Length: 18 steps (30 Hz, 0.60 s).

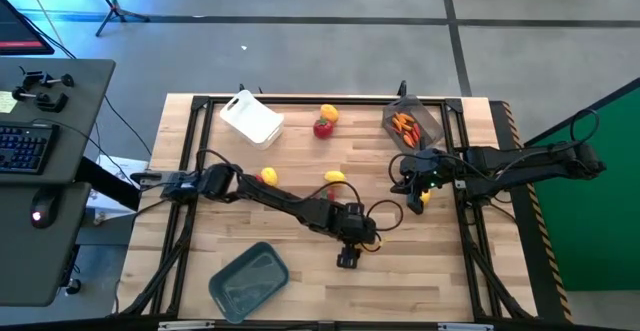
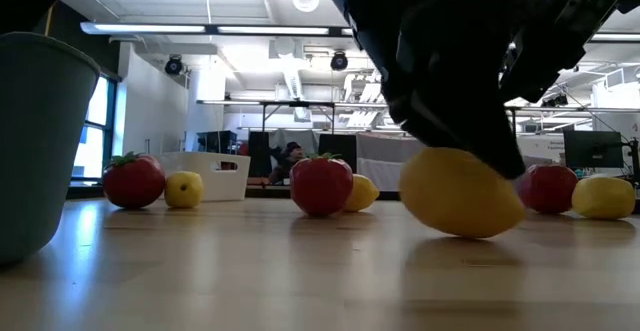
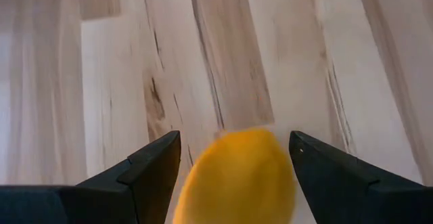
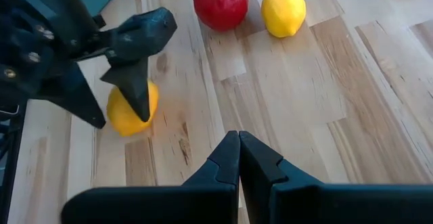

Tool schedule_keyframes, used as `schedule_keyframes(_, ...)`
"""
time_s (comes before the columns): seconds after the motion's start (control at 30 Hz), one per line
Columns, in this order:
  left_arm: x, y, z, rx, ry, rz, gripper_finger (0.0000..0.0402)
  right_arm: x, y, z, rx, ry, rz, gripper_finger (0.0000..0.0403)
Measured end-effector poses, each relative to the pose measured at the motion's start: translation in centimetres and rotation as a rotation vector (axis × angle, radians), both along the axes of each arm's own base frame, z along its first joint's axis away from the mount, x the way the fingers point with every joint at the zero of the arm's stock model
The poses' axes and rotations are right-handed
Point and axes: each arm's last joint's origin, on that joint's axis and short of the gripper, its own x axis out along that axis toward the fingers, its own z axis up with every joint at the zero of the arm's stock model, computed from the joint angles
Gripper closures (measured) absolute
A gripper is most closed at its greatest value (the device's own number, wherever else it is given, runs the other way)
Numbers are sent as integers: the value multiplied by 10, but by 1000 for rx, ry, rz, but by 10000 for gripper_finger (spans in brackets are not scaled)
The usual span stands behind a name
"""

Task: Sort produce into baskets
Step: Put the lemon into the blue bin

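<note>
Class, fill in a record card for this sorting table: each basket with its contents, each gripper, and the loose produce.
white basket: top left in the high view; no produce seen inside
grey-blue basket: bottom left; no produce seen inside
dark see-through basket: top right; holds thin orange-red pieces
left gripper: mid-table, around a yellow-orange fruit
right gripper: shut, holding nothing
loose produce: red fruit and yellow fruit, among others, on the table

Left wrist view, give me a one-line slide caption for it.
Left gripper open around a yellow-orange fruit on the wooden table.
</note>
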Motion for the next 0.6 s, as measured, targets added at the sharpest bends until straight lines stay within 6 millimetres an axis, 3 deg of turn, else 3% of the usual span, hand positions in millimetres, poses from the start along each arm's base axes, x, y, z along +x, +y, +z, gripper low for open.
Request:
schedule_keyframes(0.2,-2,0,-14,27,53,-27,137,0,0,0,-3,-1,3,403)
schedule_keyframes(0.6,2,8,-16,-48,61,58,144,0,0,0,-16,-2,13,403)
